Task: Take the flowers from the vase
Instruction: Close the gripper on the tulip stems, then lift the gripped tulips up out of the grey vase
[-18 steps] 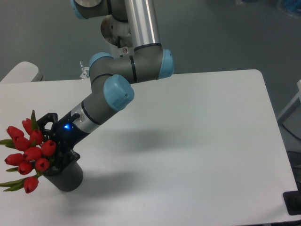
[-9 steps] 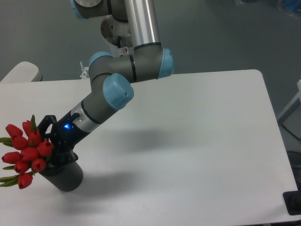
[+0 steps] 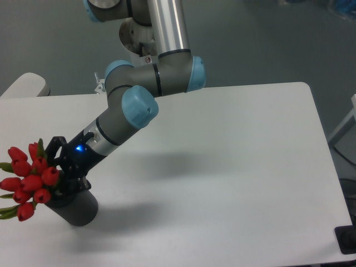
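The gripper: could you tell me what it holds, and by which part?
The gripper appears closed on the flowers at their stems, just above the vase.

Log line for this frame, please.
end effector: at flowers' stems, closure unclear | flowers: in vase, leaning left | vase: upright on table

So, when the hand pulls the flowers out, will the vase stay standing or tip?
The vase looks short, wide and thick-walled, so it probably stays upright. Still, the flowers lean far out to one side, and the hand sits right at the rim, so a sideways pull could drag or tilt it. The stems look bendable.
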You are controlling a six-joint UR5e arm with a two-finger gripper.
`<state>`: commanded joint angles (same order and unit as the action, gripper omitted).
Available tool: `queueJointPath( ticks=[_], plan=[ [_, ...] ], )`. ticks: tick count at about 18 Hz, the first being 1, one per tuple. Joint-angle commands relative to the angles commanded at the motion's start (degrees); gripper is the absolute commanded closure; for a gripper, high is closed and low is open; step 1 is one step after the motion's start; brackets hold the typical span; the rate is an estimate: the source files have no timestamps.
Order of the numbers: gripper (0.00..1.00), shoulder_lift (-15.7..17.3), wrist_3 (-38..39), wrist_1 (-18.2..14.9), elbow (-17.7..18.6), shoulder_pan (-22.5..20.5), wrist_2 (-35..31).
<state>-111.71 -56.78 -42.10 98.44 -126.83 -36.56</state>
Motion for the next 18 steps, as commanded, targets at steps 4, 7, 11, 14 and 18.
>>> queueJointPath(
  ticks=[4,7,11,14,18],
  plan=[
    [0.47,0.1,0.1,0.2,0.0,-0.2,0.0],
    [0.48,0.6,0.3,0.2,0.0,-0.4,0.2],
    [0.54,2.5,1.4,0.1,0.1,-1.1,0.7],
    [0.57,2.5,1.9,0.1,-0.1,-1.1,0.7],
    [0.57,3.9,3.4,0.1,-0.4,-1.7,0.9]
  ],
)
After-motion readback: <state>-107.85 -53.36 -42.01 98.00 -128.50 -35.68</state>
